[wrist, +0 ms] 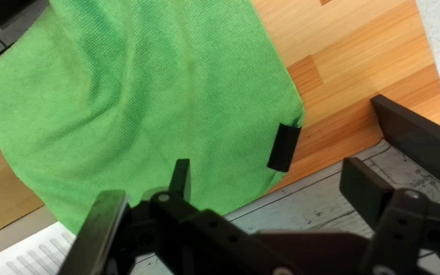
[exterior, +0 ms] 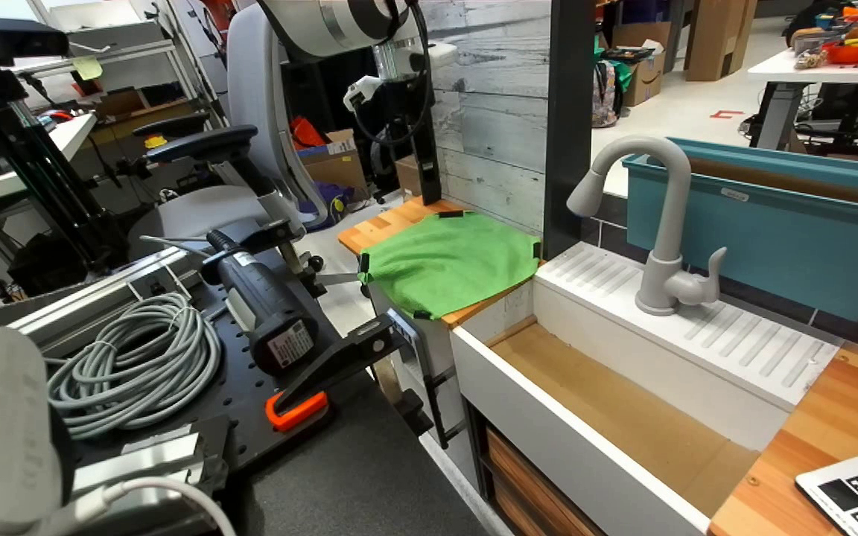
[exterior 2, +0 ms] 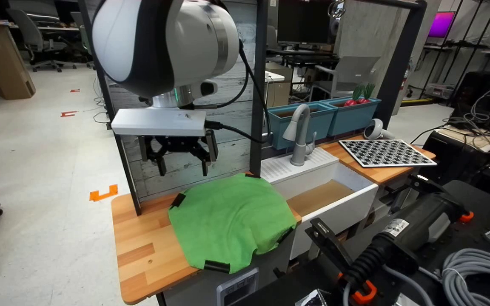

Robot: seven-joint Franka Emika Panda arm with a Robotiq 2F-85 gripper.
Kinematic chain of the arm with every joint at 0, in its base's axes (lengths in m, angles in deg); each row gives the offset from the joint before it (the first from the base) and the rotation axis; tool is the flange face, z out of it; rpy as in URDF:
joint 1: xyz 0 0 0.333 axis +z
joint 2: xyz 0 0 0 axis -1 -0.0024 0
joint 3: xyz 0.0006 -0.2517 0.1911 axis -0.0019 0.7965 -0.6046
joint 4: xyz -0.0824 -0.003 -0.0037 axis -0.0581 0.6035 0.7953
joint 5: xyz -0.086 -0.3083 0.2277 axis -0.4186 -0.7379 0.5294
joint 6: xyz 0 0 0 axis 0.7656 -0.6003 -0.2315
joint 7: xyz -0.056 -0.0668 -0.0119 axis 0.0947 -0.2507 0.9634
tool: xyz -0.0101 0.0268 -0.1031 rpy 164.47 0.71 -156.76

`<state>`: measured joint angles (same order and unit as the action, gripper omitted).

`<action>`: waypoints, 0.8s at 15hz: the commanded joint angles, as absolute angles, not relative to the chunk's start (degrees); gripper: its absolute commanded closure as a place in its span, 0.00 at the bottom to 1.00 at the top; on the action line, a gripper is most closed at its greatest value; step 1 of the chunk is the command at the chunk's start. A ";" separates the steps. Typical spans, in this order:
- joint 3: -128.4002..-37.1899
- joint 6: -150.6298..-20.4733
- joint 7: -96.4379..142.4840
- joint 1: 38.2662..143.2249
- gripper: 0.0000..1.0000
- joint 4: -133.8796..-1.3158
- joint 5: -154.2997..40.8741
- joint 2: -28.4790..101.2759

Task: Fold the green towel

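The green towel [exterior 2: 232,216] lies spread and slightly rumpled on the wooden counter [exterior 2: 143,250], beside the sink. It also shows in an exterior view [exterior: 451,260] and fills much of the wrist view [wrist: 159,99]. Black strips sit at its corners, such as the black strip [wrist: 284,148] near the back wall. My gripper [exterior 2: 183,168] is open and empty, pointing down above the towel's back edge, apart from the cloth. In the wrist view the gripper's fingers [wrist: 269,177] are wide apart, with the towel corner and wall visible beyond them.
The grey plank wall [exterior 2: 228,127] stands right behind the towel, with dark posts [exterior 2: 258,85] beside it. The white sink [exterior 2: 334,225] and grey faucet [exterior 2: 300,136] adjoin the counter. A black cart [exterior: 354,461] with a tool [exterior: 265,313] stands in front.
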<state>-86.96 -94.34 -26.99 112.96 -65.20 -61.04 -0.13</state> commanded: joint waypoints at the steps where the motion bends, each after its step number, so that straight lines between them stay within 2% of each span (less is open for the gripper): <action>1: -86.12 -94.23 -26.34 113.76 0.00 -64.91 -59.88 -0.30; 12: -86.27 -100.51 -28.33 113.32 0.00 -59.77 -58.01 -7.60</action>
